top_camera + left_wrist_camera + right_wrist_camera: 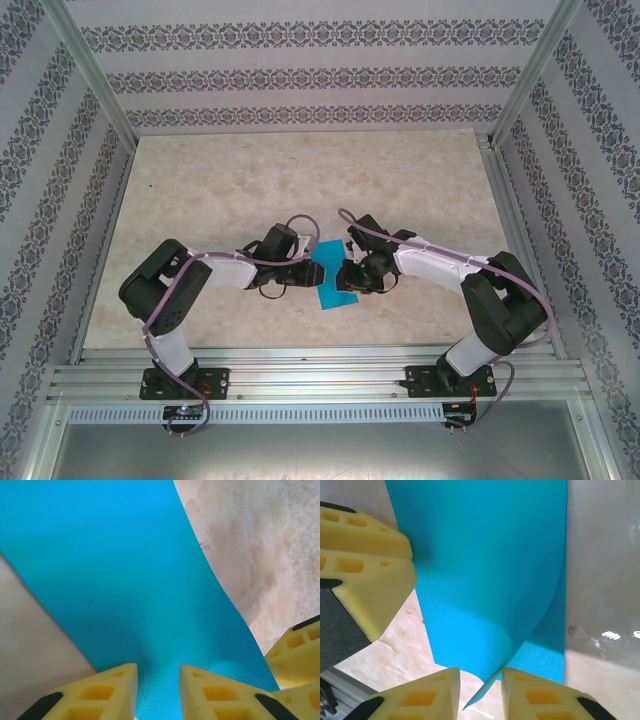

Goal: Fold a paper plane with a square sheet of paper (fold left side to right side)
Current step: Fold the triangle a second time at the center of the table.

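Paper (335,290), thin, light and floppy, curls up and wants pinching near a corner, while left fingers (110,692) and right fingers (535,692) stand spread.

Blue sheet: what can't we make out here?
Top view: the square sheet of paper is small; left gripper and right gripper cover part of its side edges.
Left wrist: its corners run off frame.
Right wrist: the raised curl hides any crease underneath.

paper (125,580): smooth, matt | fingers (215,692): yellow matt plastic | table (260,540): marbled, glossy
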Controlling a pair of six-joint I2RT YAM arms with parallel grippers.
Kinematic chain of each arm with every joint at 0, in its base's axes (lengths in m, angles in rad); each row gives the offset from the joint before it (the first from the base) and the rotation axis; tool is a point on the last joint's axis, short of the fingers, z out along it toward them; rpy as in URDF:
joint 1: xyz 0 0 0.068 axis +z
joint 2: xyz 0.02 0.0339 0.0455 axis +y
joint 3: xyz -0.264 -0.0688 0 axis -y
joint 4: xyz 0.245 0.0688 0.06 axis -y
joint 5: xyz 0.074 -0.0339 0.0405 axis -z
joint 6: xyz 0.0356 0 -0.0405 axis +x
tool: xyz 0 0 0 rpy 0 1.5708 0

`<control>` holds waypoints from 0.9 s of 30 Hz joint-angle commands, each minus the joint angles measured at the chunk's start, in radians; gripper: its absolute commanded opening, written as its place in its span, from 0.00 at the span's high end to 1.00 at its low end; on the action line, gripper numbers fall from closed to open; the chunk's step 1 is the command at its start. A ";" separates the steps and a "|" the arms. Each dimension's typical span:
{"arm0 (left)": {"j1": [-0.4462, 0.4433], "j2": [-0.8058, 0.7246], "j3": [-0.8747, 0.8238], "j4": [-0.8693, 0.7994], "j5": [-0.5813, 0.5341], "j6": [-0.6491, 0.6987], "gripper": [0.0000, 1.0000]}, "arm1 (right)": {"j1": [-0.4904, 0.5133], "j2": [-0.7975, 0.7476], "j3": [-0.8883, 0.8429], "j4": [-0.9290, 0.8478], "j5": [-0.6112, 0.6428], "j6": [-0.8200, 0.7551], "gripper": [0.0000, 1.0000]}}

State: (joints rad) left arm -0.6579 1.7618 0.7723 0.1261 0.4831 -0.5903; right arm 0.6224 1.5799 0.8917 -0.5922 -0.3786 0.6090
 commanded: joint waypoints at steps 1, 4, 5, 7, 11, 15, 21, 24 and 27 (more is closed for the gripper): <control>-0.011 -0.073 -0.028 -0.067 -0.044 0.062 0.67 | -0.013 -0.007 -0.007 0.014 -0.032 0.005 0.75; -0.010 -0.140 -0.040 -0.078 -0.060 0.086 0.64 | -0.017 0.000 0.001 0.000 -0.034 0.002 0.79; -0.011 -0.162 -0.049 -0.078 -0.065 0.090 0.64 | -0.019 0.004 0.004 0.000 -0.036 0.002 0.78; -0.010 -0.209 -0.072 -0.067 -0.058 0.098 0.62 | -0.018 0.006 0.006 0.002 -0.036 0.005 0.74; -0.017 -0.272 -0.149 0.023 0.000 0.087 0.60 | -0.024 -0.009 -0.004 0.032 -0.039 0.028 0.69; -0.060 -0.289 -0.204 0.115 0.054 0.072 0.56 | -0.035 -0.030 -0.026 0.089 -0.057 0.066 0.64; -0.134 -0.269 -0.223 0.204 0.076 0.048 0.52 | -0.048 -0.037 -0.063 0.167 -0.086 0.116 0.62; -0.157 -0.249 -0.208 0.205 0.065 0.049 0.49 | -0.050 -0.041 -0.073 0.191 -0.084 0.134 0.60; -0.181 -0.212 -0.182 0.208 0.053 0.049 0.49 | -0.052 -0.041 -0.077 0.210 -0.086 0.147 0.60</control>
State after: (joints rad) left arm -0.8143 1.5173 0.5602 0.2722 0.5346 -0.5358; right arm 0.5797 1.5658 0.8268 -0.4358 -0.4477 0.7223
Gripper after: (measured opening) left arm 0.512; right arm 0.401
